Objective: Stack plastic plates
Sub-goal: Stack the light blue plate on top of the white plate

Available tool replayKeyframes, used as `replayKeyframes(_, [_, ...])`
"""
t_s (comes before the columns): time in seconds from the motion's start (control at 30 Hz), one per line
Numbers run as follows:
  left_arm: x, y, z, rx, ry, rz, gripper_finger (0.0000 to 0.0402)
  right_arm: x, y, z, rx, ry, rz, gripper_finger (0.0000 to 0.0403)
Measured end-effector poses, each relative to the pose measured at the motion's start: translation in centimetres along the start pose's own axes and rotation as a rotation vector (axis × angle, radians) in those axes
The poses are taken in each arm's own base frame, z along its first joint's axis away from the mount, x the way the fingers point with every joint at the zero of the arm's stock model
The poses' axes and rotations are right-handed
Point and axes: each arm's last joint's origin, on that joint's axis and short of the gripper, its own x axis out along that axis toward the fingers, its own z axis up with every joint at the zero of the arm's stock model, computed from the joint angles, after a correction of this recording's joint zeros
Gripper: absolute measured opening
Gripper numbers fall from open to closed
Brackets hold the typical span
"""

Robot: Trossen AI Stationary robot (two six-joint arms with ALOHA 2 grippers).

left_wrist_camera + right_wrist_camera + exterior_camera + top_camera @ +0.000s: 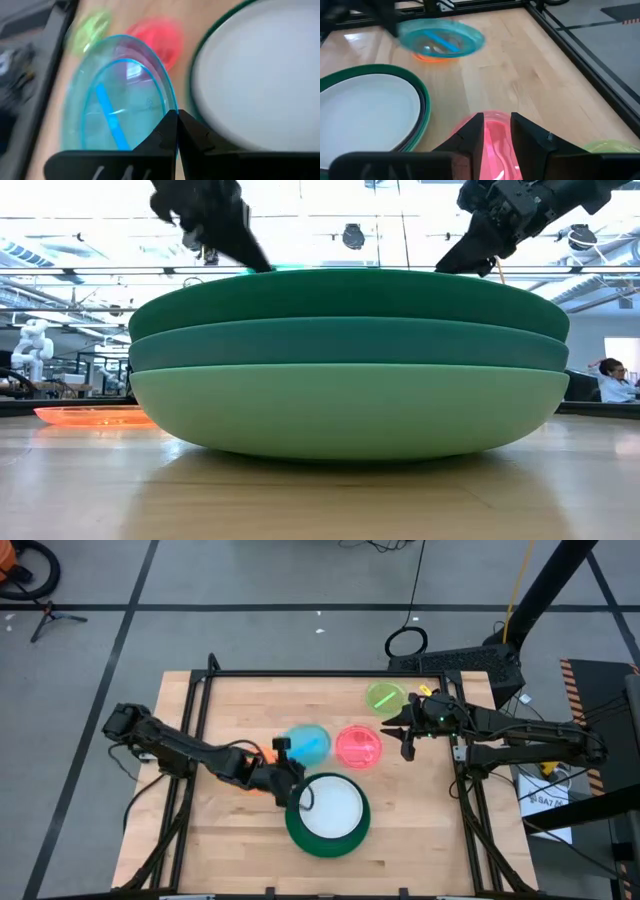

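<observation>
A stack of plates (328,812) stands near the table's near edge, with the white plate (367,110) on top. In the low view the dark green plate (345,298) sits on the teal (345,345) and mint (345,408) ones. My left gripper (176,120) is shut on the translucent blue plate (308,743), just beyond the stack. The orange plate (432,57) lies on the table to the left of it. My right gripper (497,125) is open at the right rim of the pink plate (358,746). The lime plate (385,697) lies beyond it. The purple plate is hidden. My left gripper pinches the blue plate's rim (169,102) between its two fingers, coming from the table's left. The plate is lifted clear of the table and tilted; it hangs between the orange plate and the pink one.
A black metal frame (300,672) runs along the table's far and side edges. Bare wood (530,75) lies between the blue plate and the pink one. People and equipment show in the room beyond the table.
</observation>
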Motion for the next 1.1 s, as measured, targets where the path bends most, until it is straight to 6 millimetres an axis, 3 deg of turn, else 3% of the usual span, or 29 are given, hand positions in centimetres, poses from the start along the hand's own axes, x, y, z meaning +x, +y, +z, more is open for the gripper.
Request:
replayKeyframes(0.33, [-1.4, -4.0, 1.5, -0.001, -0.184, -0.210, 0.0008, 0.0, 0.1, 0.1, 0.013, -0.012, 0.004, 0.0089])
replayKeyframes(0.57, [-0.2, -5.8, 1.5, 0.004, -0.200, -0.302, 0.0008, 0.0, 0.1, 0.1, 0.020, -0.011, 0.004, 0.0089])
replayKeyframes(1.1, [0.9, -6.9, 1.7, -0.049, -0.217, -0.434, 0.0008, 0.0, 0.1, 0.1, 0.026, -0.011, 0.003, 0.0089])
